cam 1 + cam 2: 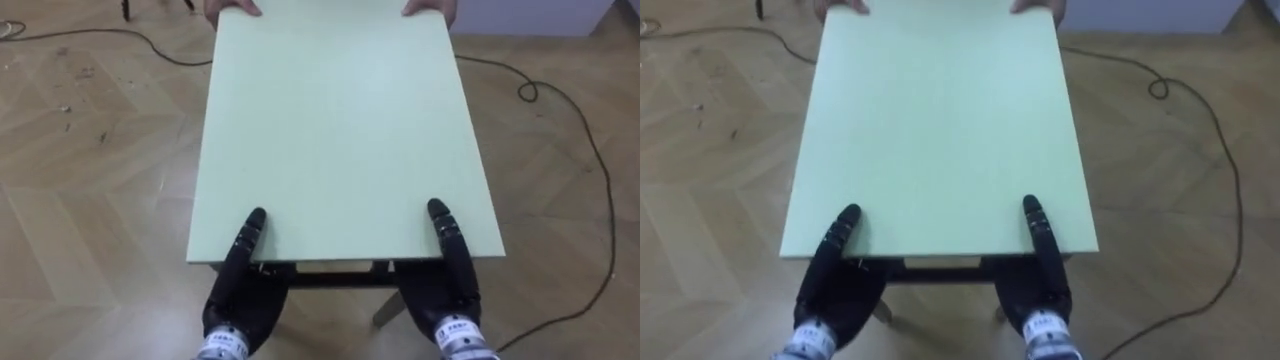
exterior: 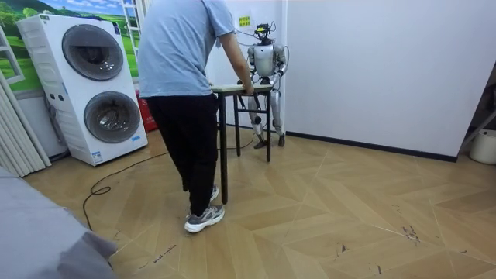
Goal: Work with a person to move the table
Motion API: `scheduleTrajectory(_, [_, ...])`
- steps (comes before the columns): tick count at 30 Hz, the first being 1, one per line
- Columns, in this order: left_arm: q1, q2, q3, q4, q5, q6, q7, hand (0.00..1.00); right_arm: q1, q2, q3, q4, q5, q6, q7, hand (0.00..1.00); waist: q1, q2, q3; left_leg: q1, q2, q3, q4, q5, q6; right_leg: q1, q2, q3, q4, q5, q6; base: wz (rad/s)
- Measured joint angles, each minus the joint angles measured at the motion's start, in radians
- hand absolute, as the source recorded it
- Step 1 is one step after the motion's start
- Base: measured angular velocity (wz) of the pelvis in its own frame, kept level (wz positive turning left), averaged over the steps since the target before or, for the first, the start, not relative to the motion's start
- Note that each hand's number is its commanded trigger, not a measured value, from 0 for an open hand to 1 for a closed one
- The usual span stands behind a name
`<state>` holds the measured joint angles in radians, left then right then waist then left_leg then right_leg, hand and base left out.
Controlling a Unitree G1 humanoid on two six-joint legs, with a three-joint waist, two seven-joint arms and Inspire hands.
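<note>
**Table held at both ends by robot and person**

The pale green table (image 1: 340, 120) lies lengthwise in front of the robot, its near short edge just above the robot's wrists and its far short edge at the top of the eye views. Its top is bare.

The left robot hand (image 1: 243, 285) grips the near edge towards the left corner. Its thumb lies flat on the top and the rest of the hand reaches beneath the board, so the edge is pinched between them. The right robot hand (image 1: 445, 285) holds the same edge towards the right corner in the same way — thumb on top, the rest of the hand below. The two thumbs point away from the robot, well apart from each other.

At the far edge, a person's two hands (image 1: 232, 8) rest on the table's corners, one at each side.

A dark frame shows under the near edge, between the robot's wrists. The wooden floor (image 1: 90, 150) spreads all around, and a dark cable (image 1: 590, 170) curves across it on the robot's right.

In the room view the person (image 2: 182, 85) stands with their back to the camera, leaning slightly forward with arms out to the table. The robot stands upright at the opposite end, close to a white wall (image 2: 372, 70). Two stacked washing machines (image 2: 85, 85) stand at the room view's left — well apart from the table.
</note>
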<state>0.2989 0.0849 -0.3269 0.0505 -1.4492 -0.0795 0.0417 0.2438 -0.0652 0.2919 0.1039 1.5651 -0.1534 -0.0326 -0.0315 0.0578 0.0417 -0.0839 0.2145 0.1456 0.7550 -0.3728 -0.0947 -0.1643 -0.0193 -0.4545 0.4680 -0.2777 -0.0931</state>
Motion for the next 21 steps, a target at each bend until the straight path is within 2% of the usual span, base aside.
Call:
scheduleTrajectory(1, [-0.002, -0.001, 0.0, 0.0, 0.0, 0.002, 0.0, 1.0, 0.0, -0.001, 0.001, -0.004, 0.0, -0.001, 0.0, 1.0, -0.023, 0.009, 0.0004, 0.026, -0.007, 0.019, -0.093, -0.026, -0.004, -0.016, -0.004, 0.009, 0.002, 0.022, -0.003, 0.35])
scheduleTrajectory(2, [-0.007, -0.002, -0.004, 0.0, 0.0, 0.004, 0.001, 1.0, 0.0, -0.002, 0.0, -0.005, 0.001, -0.004, 0.0, 1.0, -0.044, 0.011, 0.0002, 0.031, -0.02, 0.018, -0.141, -0.027, -0.004, -0.029, -0.012, 0.027, 0.005, 0.037, -0.003, 0.62])
scheduleTrajectory(3, [-0.025, -0.003, -0.02, 0.0, -0.001, 0.005, 0.01, 1.0, 0.0, -0.012, -0.005, -0.016, 0.003, -0.014, 0.0, 1.0, -0.065, 0.019, -0.0007, 0.061, -0.046, 0.016, -0.239, -0.023, 0.002, -0.083, -0.031, 0.079, 0.06, 0.063, 0.0, 0.42])
scheduleTrajectory(4, [-0.032, -0.004, -0.031, 0.002, -0.005, -0.007, 0.013, 1.0, -0.003, -0.023, -0.008, -0.019, 0.004, -0.019, 0.0, 1.0, -0.073, 0.034, -0.0011, 0.09, -0.069, -0.025, -0.315, -0.022, 0.014, -0.18, -0.022, 0.141, 0.151, 0.065, 0.015, 0.05])
scheduleTrajectory(5, [-0.031, -0.001, -0.035, 0.003, -0.009, -0.019, 0.013, 1.0, -0.007, -0.025, -0.006, -0.018, 0.001, -0.02, 0.0, 1.0, -0.069, 0.047, -0.0062, 0.091, -0.069, -0.058, -0.334, -0.028, 0.025, -0.216, 0.015, 0.178, 0.118, 0.061, 0.021, -0.53])
scheduleTrajectory(6, [-0.031, 0.007, -0.029, 0.002, -0.014, -0.05, 0.009, 1.0, -0.025, -0.02, 0.015, -0.017, 0.001, -0.018, 0.0, 1.0, -0.061, 0.059, -0.0043, 0.076, -0.07, -0.107, -0.349, -0.033, 0.03, -0.265, 0.078, 0.227, -0.031, 0.122, 0.01, -0.34])
scheduleTrajectory(7, [-0.031, 0.008, -0.028, 0.0, -0.029, -0.065, 0.005, 1.0, -0.024, -0.017, 0.038, -0.03, 0.0, -0.032, 0.001, 1.0, -0.063, 0.049, -0.008, 0.059, -0.097, -0.113, -0.352, -0.038, 0.032, -0.287, 0.065, 0.204, -0.125, 0.31, -0.023, 0.05])
scheduleTrajectory(8, [-0.032, 0.003, -0.032, 0.004, -0.032, -0.065, 0.005, 1.0, -0.015, -0.022, 0.046, -0.037, 0.0, -0.048, 0.002, 1.0, -0.072, 0.048, -0.011, 0.062, -0.113, -0.109, -0.357, -0.049, 0.036, -0.289, 0.035, 0.187, -0.108, 0.316, -0.043, 0.49])
scheduleTrajectory(9, [-0.043, -0.006, -0.044, 0.02, -0.032, -0.063, 0.006, 1.0, -0.015, -0.04, 0.051, -0.038, 0.002, -0.067, 0.004, 1.0, -0.073, 0.056, -0.0116, 0.069, -0.117, -0.075, -0.372, -0.057, 0.039, -0.294, 0.02, 0.176, -0.086, 0.299, -0.036, 0.47])
scheduleTrajectory(10, [-0.054, -0.015, -0.051, 0.028, -0.032, -0.064, 0.007, 1.0, -0.018, -0.049, 0.043, -0.037, 0.005, -0.068, 0.004, 1.0, -0.071, 0.054, -0.0111, 0.073, -0.121, -0.058, -0.395, -0.058, 0.041, -0.295, 0.01, 0.17, -0.084, 0.299, -0.036, 0.31])
scheduleTrajectory(11, [-0.06, -0.015, -0.052, 0.035, -0.032, -0.064, 0.008, 1.0, -0.018, -0.049, 0.039, -0.034, 0.005, -0.067, 0.003, 1.0, -0.071, 0.047, -0.0104, 0.074, -0.126, -0.053, -0.404, -0.053, 0.056, -0.294, 0.002, 0.166, -0.086, 0.299, -0.036, 0.25])
scheduleTrajectory(12, [-0.068, -0.015, -0.051, 0.051, -0.032, -0.064, 0.008, 1.0, -0.017, -0.048, 0.037, -0.029, 0.009, -0.064, 0.003, 1.0, -0.069, 0.035, -0.0104, 0.07, -0.142, -0.047, -0.407, -0.043, 0.066, -0.29, -0.01, 0.165, -0.098, 0.306, -0.037, 0.13])
scheduleTrajectory(14, [-0.067, -0.02, -0.05, 0.064, -0.036, -0.063, 0.008, 1.0, -0.015, -0.049, 0.037, -0.024, 0.009, -0.063, 0.003, 1.0, -0.064, 0.033, -0.0104, 0.068, -0.159, -0.047, -0.397, -0.034, 0.072, -0.272, -0.019, 0.156, -0.14, 0.333, -0.035, -0.02])
scheduleTrajectory(17, [-0.067, -0.017, -0.052, 0.066, -0.043, -0.061, 0.008, 1.0, -0.016, -0.051, 0.037, -0.019, 0.007, -0.051, 0.003, 1.0, -0.064, 0.005, -0.0141, 0.048, -0.207, -0.037, -0.383, -0.007, 0.099, -0.262, -0.047, 0.18, -0.197, 0.408, -0.026, -0.05])
scheduleTrajectory(18, [-0.068, -0.017, -0.051, 0.066, -0.046, -0.061, 0.008, 1.0, -0.018, -0.053, 0.037, -0.019, 0.004, -0.051, 0.002, 1.0, -0.064, -0.01, -0.016, 0.035, -0.236, -0.028, -0.389, 0.011, 0.12, -0.261, -0.063, 0.202, -0.231, 0.45, -0.009, -0.16])
scheduleTrajectory(19, [-0.067, -0.017, -0.052, 0.066, -0.056, -0.06, 0.008, 1.0, -0.024, -0.065, 0.036, -0.019, 0.006, -0.041, 0.0, 1.0, -0.064, -0.015, -0.0157, 0.019, -0.253, -0.003, -0.392, 0.029, 0.138, -0.257, -0.071, 0.227, -0.281, 0.51, 0.078, -0.24])
scheduleTrajectory(20, [-0.068, -0.015, -0.052, 0.066, -0.057, -0.06, 0.008, 1.0, -0.029, -0.069, 0.034, -0.019, 0.007, -0.035, -0.001, 1.0, -0.062, -0.015, -0.0153, 0.007, -0.245, 0.017, -0.391, 0.039, 0.149, -0.258, -0.07, 0.241, -0.299, 0.539, 0.136, -0.17])
scheduleTrajectory(21, [-0.069, -0.019, -0.052, 0.07, -0.056, -0.056, 0.01, 1.0, -0.024, -0.066, 0.026, -0.016, 0.005, -0.03, -0.001, 1.0, -0.058, -0.014, -0.0125, -0.007, -0.238, 0.054, -0.378, 0.048, 0.164, -0.279, -0.092, 0.263, -0.206, 0.498, 0.154, 0.17])
